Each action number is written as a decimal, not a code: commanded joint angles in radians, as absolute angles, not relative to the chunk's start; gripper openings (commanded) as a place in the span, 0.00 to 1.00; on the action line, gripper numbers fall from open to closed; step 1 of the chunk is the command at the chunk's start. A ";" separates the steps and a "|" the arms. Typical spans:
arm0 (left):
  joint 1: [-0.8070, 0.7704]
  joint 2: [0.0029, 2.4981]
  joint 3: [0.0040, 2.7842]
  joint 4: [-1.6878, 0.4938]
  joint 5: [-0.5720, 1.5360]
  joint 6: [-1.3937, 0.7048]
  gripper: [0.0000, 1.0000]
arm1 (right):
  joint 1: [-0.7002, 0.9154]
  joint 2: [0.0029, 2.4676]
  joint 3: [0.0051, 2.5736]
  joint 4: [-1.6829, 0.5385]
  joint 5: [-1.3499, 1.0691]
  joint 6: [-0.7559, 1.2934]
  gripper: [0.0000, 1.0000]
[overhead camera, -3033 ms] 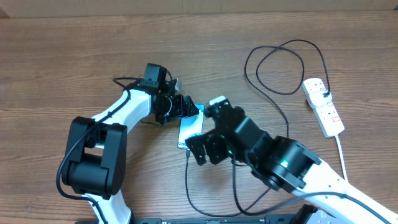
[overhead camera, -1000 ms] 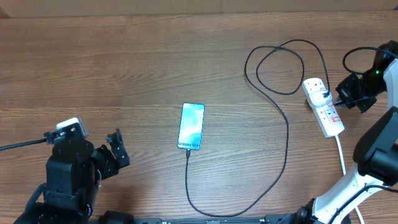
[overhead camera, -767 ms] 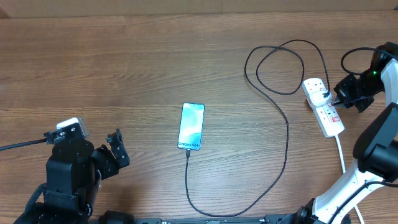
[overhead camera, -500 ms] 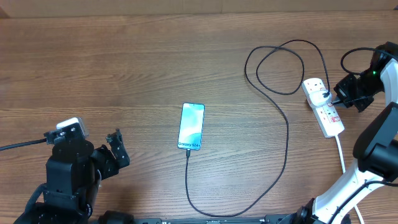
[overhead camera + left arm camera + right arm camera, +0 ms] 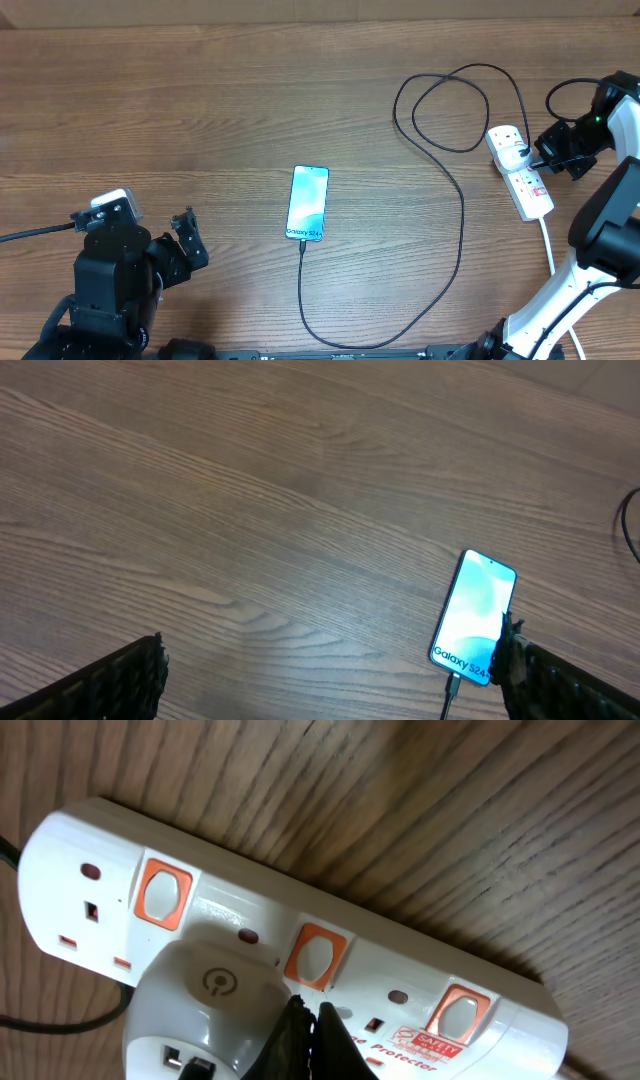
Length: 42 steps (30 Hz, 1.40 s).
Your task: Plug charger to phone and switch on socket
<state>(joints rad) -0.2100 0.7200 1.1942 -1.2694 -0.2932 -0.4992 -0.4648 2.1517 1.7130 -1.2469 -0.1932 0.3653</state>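
The left gripper sits high at the table's left corner. Its black ribbed fingers are spread wide apart with nothing between them, and bare wood shows in the gap. The table is brown wood-grain laminate with long streaks.

Near the middle lies the phone, a slim rounded rectangle, flat, its glossy screen glowing pale blue above the words "Galaxy S24+". The charger's thin black cable is plugged into the phone's lower end. It runs toward the table's near edge, sweeps right and up, and makes a loose loop before reaching the adapter. The adapter is a smooth white rounded block with a power symbol on its face, and it is seated in the socket.

The socket is a white glossy plastic strip with rounded ends and three orange-red rectangular switches. A thick white cord leaves its near end. The right gripper has its dark fingers pressed together into one narrow tip, holding nothing. The tip lies at the adapter's rim, just below the middle switch. I cannot tell if it touches the switch.

Three seconds ago both arms crowded over the phone. Now the left one is back at its corner and the right one is at the socket. Over the last second the right gripper has barely shifted.
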 commanded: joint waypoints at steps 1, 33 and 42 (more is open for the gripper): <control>-0.212 0.720 1.195 -1.271 -0.314 -0.513 1.00 | -0.466 2.157 1.739 -1.234 -0.219 0.357 0.04; -0.212 0.720 1.195 -1.272 -0.314 -0.513 1.00 | -0.421 2.243 1.724 -1.293 -0.049 0.343 0.04; -0.212 0.720 1.195 -1.271 -0.314 -0.513 1.00 | -0.424 2.033 1.724 -1.357 0.036 0.390 0.04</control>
<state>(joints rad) -0.2100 0.7200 1.1942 -1.2713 -0.2932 -0.4992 -0.4221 2.1834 1.7222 -1.3598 -0.0132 0.3519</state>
